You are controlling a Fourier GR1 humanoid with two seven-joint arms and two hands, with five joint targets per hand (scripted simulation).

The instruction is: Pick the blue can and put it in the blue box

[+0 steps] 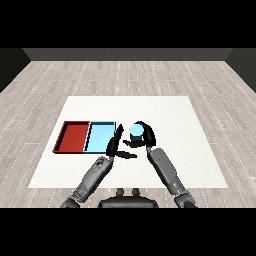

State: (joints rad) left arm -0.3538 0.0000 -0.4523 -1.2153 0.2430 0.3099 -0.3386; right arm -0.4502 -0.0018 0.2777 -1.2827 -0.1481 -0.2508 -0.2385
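Two trays lie side by side toward the bench's [175,115] left edge: red tray [72,136], then light blue tray [100,136]. Right hand [145,136] curls its fingers round the blue can [135,131], just right of the blue tray. Between them stands the left hand [116,144], fingers straight.

White table [150,107], a flat rectangular top, its far edge narrower in view than its near edge, no legs visible. Floor [75,75] of pale grey-brown wood planks laid in long boards with staggered joints, showing on the left, right and far sides of the table and running back to the wall. Dark grey wall [127,54] closes the far end of the room as a low plain band; lighting even, no strong shadows on the floor.
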